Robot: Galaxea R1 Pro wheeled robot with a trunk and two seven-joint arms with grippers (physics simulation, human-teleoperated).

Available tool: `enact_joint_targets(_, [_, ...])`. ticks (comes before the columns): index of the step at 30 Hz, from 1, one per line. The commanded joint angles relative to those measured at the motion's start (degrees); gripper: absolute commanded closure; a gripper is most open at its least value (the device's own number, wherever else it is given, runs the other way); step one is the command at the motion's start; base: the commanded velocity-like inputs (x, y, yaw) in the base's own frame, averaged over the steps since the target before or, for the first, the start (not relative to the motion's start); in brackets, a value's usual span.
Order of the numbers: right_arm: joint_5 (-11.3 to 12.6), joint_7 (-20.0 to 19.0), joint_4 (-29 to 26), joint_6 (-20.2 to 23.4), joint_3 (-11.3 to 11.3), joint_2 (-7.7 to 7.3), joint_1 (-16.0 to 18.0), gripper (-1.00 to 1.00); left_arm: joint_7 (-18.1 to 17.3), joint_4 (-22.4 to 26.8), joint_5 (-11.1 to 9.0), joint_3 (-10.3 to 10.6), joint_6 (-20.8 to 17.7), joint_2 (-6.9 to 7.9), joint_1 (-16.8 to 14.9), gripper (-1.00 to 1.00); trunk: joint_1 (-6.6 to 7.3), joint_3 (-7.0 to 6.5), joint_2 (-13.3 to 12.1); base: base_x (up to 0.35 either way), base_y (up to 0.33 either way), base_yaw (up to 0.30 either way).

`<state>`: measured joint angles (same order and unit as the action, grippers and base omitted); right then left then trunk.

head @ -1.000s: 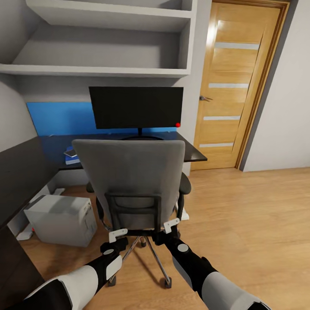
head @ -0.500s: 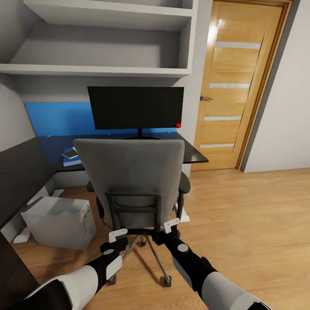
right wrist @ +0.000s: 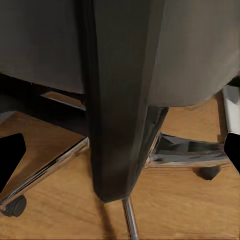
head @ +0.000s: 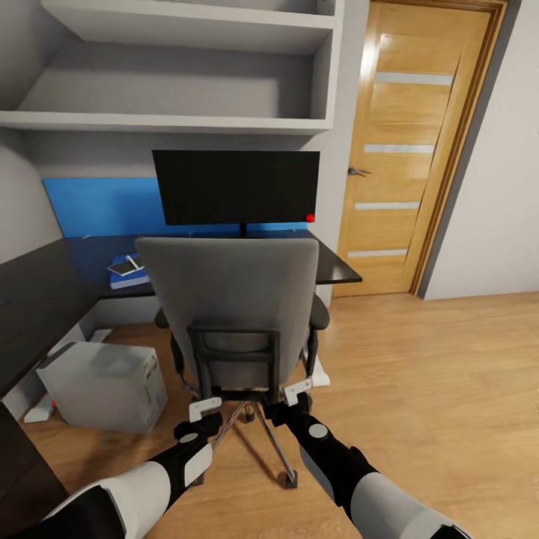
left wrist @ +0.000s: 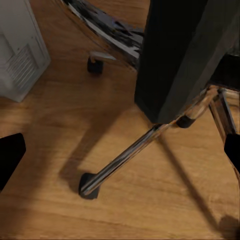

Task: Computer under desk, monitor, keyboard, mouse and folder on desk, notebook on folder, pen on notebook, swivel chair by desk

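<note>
The grey swivel chair [head: 236, 296] stands with its back to me, in front of the black desk [head: 41, 288]. The monitor [head: 236, 187] stands on the desk behind it. At the desk's left lies the blue folder [head: 129, 281] with the grey notebook [head: 122, 266] and thin pen [head: 137, 261] on it. The computer [head: 105, 382] sits on the floor under the desk. Keyboard and mouse are hidden. My left gripper [head: 202, 409] and right gripper [head: 298, 391] are both open, just behind the chair's black back frame [left wrist: 175, 55], above its chrome base [right wrist: 185, 150].
A wooden door [head: 408, 150] stands shut at the right, with open wood floor [head: 434, 374] before it. Grey wall shelves [head: 172, 120] hang above the desk. The desk's left wing [head: 19, 352] runs toward me along the left side.
The chair has rolled a little to the right and away from me, toward the desk. The view shifted slightly at first. Both grippers stay open behind the chair.
</note>
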<state>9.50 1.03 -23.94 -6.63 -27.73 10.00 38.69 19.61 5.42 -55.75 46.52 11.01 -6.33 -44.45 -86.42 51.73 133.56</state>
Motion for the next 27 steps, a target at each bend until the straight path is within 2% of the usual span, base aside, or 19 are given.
enact_joint_targets(1, [0.61,0.11,0.12,-0.31,-0.31,0.00,0.07,-1.00,0.24,0.03,-0.51,0.46,0.15,0.00,-0.03,-1.00,0.04,0.05,0.03,-0.281,0.000,0.000])
enact_joint_targets(27, [0.87,0.12,0.12,-0.31,-0.23,0.00,0.07,-1.00,0.24,0.03,-0.58,0.50,0.13,0.00,-0.03,-1.00,0.04,0.05,0.03,-0.331,-0.014,0.000])
